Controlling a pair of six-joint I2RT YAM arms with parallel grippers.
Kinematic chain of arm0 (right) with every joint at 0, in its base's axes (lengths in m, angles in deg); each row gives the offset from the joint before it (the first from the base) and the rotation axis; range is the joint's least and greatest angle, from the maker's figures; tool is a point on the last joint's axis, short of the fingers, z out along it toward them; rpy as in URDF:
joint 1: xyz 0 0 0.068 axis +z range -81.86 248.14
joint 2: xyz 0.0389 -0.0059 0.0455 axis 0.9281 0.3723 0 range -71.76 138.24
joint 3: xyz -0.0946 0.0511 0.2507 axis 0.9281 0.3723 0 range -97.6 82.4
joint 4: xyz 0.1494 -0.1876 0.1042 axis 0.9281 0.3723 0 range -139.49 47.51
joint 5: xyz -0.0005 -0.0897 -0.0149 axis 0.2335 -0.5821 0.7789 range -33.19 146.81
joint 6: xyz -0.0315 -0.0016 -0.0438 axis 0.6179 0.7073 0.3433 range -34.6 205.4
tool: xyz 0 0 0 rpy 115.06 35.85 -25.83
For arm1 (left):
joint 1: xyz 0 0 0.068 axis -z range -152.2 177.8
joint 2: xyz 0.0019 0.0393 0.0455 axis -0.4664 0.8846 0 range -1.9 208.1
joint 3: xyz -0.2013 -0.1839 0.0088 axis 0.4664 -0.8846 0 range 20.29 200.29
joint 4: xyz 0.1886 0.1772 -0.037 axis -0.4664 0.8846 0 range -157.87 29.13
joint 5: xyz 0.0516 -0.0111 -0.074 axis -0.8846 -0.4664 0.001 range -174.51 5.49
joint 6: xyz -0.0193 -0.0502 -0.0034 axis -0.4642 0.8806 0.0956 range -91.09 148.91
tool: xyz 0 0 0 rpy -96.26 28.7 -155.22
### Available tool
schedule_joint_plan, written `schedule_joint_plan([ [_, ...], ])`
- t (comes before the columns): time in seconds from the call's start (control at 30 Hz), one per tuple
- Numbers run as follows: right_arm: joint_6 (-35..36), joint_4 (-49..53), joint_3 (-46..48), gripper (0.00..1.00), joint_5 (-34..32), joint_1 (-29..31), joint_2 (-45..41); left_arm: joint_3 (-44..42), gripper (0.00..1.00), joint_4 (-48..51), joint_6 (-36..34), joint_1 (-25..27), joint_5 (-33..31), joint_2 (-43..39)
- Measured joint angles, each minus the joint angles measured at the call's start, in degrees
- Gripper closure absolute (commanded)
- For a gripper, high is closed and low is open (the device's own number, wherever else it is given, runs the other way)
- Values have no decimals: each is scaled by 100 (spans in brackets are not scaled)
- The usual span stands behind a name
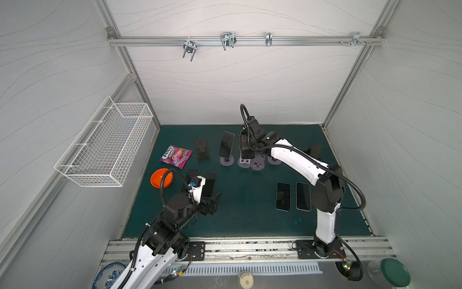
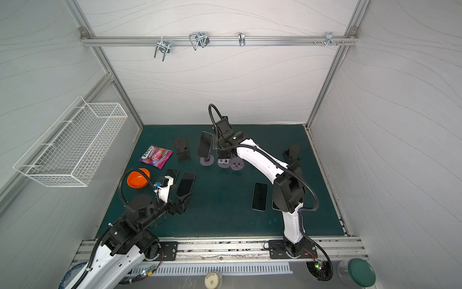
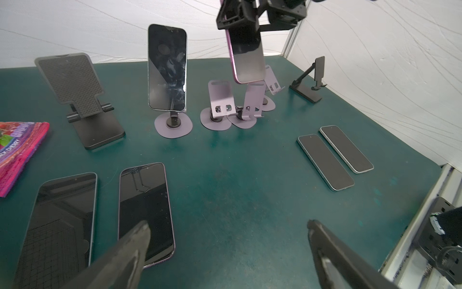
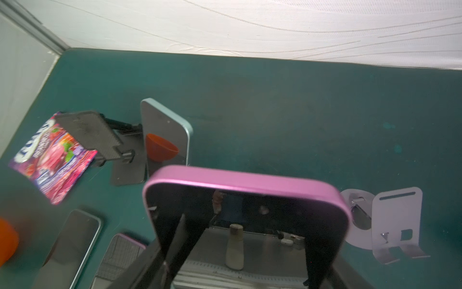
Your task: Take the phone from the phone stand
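- Green matting covered the bench [image 3: 225, 180], with white walls close on three sides.
- Right claw [image 3: 238, 18] was clamped on the top end of the pink phone [image 3: 248, 57] and held it upright, probably so it could rise straight out of the cradle lip.
- That phone hung off its seat, its lower edge just above the middle purple stand [image 3: 252, 100]; the lift looked nearly done.
- Neighbouring purple stands [image 3: 218, 100] crowded both sides, so a sideways swing seemed risky.
- Another phone [image 3: 167, 67] stood propped on its own stand, just beside.
- Left claw [image 1: 213, 202] hung wide and empty near the left pair of flat phones [image 3: 145, 212].
- Bare matting between that pair and the right pair of flat phones [image 3: 325, 162] offered room to set down.
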Motion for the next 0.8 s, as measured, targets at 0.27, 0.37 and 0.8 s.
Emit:
schedule_joint_plan([
  [0.27, -2, -26, 894, 36, 485, 7, -883, -90, 1, -136, -66, 0, -76, 68],
  [0.37, 0, -22, 1294, 36, 603, 7, -1207, -96, 1, -232, -133, 2, -57, 258],
  [0.8, 179, 214, 2730, 36, 1023, -98, -2557, -94, 3, -452, -144, 2, -68, 780],
])
